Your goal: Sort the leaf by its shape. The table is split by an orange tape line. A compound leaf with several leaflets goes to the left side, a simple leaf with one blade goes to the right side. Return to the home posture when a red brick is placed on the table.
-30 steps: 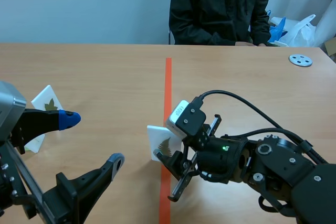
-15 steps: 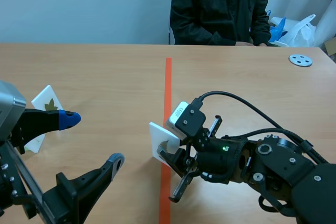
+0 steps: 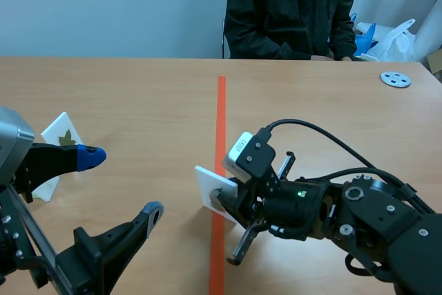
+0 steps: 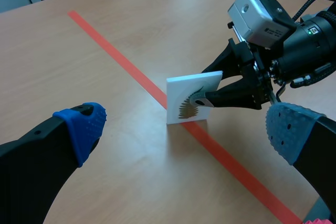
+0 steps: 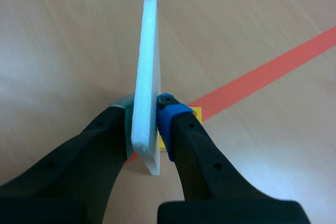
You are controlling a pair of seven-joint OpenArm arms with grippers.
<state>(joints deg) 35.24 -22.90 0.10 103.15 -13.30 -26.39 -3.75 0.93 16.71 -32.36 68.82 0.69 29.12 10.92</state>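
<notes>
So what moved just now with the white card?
The right gripper, shut on the leaf card, twisted it slightly, so its picture side shows less, and eased a little toward the robot. The left gripper, open, the other card and the person stayed put.

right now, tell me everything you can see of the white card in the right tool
The white card is a thick, squarish slab that looks like foam board, plain white along its edge, with a dark feathery leaf of many narrow leaflets printed on one face. It stands upright on edge, pinched near one side in the right tool, which partly covers the print. Its lower edge sits at or just above the table, beside the orange tape line.
</notes>
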